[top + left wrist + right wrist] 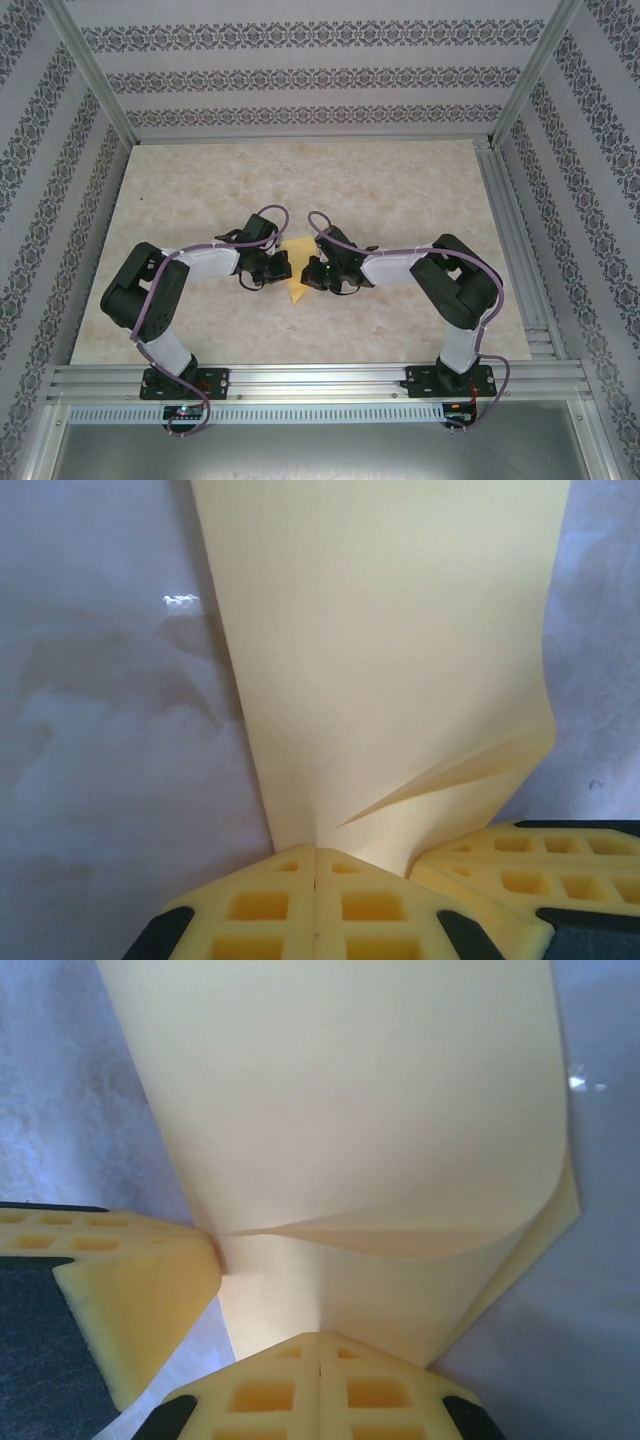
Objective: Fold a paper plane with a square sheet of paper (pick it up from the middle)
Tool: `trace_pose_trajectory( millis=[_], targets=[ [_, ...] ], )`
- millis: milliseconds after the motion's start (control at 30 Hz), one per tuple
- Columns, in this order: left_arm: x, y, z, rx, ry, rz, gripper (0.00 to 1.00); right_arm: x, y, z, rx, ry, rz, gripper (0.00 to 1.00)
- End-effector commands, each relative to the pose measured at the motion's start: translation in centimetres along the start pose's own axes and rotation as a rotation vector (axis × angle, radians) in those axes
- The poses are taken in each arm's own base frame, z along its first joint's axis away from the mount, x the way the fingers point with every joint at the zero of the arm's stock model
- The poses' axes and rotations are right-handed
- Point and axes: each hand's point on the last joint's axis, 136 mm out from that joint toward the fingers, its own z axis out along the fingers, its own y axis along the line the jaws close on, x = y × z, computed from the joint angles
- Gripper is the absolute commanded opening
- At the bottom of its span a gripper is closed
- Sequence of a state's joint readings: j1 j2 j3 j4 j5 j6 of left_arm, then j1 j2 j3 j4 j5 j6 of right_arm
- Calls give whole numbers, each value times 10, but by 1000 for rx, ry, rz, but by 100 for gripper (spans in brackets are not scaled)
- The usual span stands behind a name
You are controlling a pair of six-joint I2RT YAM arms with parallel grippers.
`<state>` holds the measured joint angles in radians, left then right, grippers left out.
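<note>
The yellow-orange square sheet of paper [296,272] is held between both grippers at the table's middle. It is folded over and narrows to a point toward the near side. My left gripper [283,266] is shut on its left side and my right gripper [311,272] on its right side. In the left wrist view the jaws [316,848] pinch the paper [380,660], with a loose flap curling at the right. In the right wrist view the jaws [320,1335] pinch the paper [350,1110], whose upper layer bows. Whether it forms a paper plane I cannot tell.
The beige marble-look table [200,190] is ringed by patterned walls and an aluminium frame [320,380] at the near edge. The right gripper's foam fingers [540,865] crowd the left wrist view; a left finger [130,1280] presses in beside the paper in the right wrist view.
</note>
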<state>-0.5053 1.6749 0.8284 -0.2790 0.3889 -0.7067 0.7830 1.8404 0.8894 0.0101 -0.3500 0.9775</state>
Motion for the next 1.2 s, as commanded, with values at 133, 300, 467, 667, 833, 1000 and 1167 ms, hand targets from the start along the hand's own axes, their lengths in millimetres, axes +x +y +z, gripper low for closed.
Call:
trace_pose_trajectory(
  millis=[133,300,467,667,833,1000,1167],
  targets=[
    [0,-33,-40,118,-79,43,14,2,-8,3,39,-6,44,2],
    [20,-31,-42,169,-59,1,13,7,11,4,-21,-2,68,2],
    [45,-28,-28,189,4,-13,9,9,25,7,-68,4,83,3],
    [56,-24,-17,168,37,-15,8,10,24,11,-74,9,92,3],
    [57,-32,-13,184,46,1,8,6,23,9,-72,-7,94,3],
    [59,-24,-4,150,61,-10,8,1,23,5,-81,-26,96,4],
    [56,-7,1,61,44,-20,6,-6,31,-7,-110,-56,63,6]
  ],
)
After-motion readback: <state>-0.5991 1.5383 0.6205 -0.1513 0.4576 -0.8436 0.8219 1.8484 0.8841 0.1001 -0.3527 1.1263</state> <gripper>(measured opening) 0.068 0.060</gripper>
